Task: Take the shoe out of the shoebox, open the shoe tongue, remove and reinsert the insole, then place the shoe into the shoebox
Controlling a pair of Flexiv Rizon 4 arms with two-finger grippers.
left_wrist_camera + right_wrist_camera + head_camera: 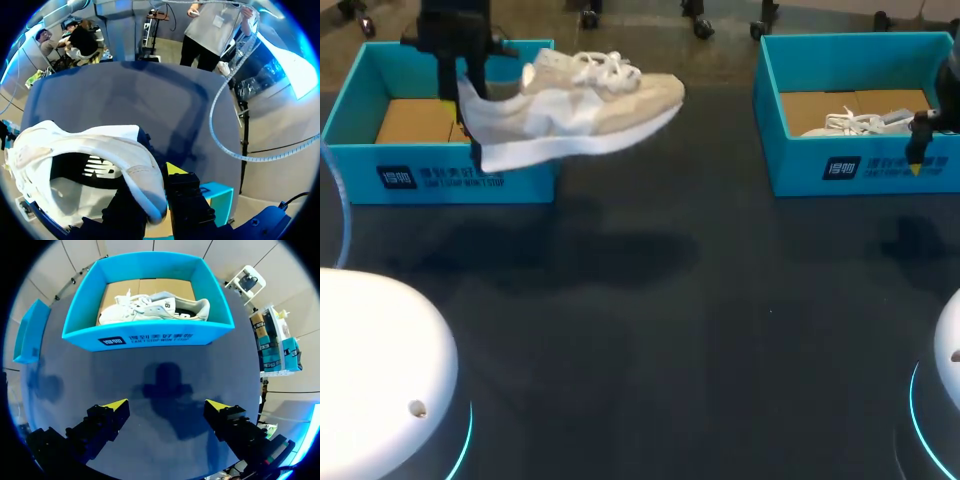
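A beige and white shoe (pixel 580 105) hangs in the air, heel over the left blue shoebox (pixel 440 170) and toe pointing right over the table. My left gripper (pixel 470 130) is shut on its heel. In the left wrist view the heel collar (pixel 140 175) sits between the fingers of the left gripper (pixel 155 185), with the shoe's opening ahead of them. My right gripper (pixel 167 405) stands open and empty above the dark table, just in front of the right blue shoebox (pixel 150 332). The head view shows the right gripper (pixel 917 160) at that box's front wall.
The right shoebox (pixel 860 165) holds a second white shoe (pixel 860 122), seen too in the right wrist view as a white shoe (pixel 155 310) lying on cardboard. The left shoebox's side (pixel 30 332) shows beyond the right gripper. The dark table (pixel 650 330) lies between the boxes.
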